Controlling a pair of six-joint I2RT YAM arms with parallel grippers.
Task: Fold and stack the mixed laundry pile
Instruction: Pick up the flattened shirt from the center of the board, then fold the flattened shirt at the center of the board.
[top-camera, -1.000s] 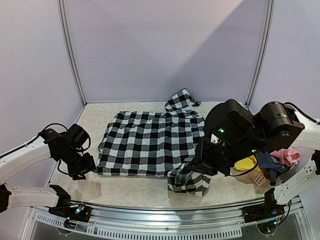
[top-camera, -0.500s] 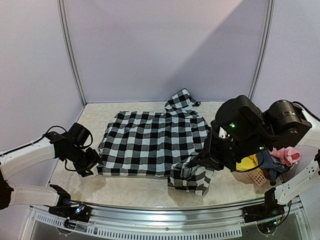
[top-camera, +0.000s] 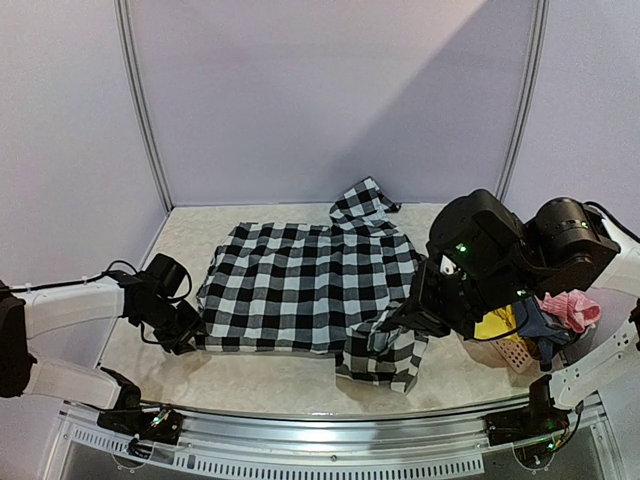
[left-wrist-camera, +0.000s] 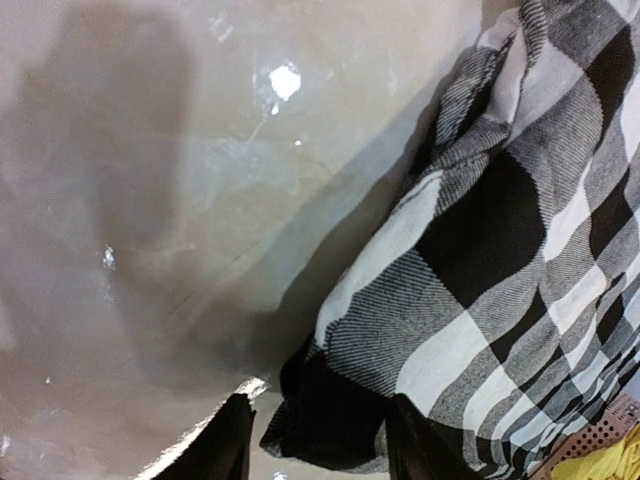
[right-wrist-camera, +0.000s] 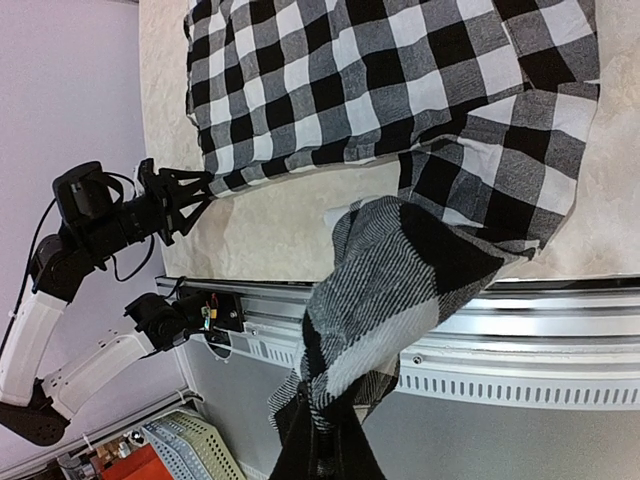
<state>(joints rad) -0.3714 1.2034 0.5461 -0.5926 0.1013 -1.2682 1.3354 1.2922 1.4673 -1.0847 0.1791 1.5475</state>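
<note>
The black-and-white checked shirt (top-camera: 300, 285) lies spread flat across the middle of the table. My left gripper (top-camera: 187, 333) is low at the shirt's near-left corner. In the left wrist view its fingers (left-wrist-camera: 228, 445) stand apart on either side of that corner (left-wrist-camera: 330, 410), and the left finger is clear of the cloth. My right gripper (top-camera: 402, 322) is shut on the shirt's near-right sleeve (right-wrist-camera: 400, 290), which hangs lifted from the pinched fold (right-wrist-camera: 318, 440). The yellow garment (top-camera: 492, 326), blue-grey garment (top-camera: 540, 327) and pink garment (top-camera: 573, 311) sit heaped at the right.
A salmon perforated basket (top-camera: 517, 352) holds the heaped garments at the table's right edge, beside the right arm. The metal front rail (top-camera: 330, 425) runs along the near edge. Purple walls close in the back and sides.
My left gripper has slid right up to the shirt's near-left corner and its jaws have narrowed. The right gripper has shifted right.
</note>
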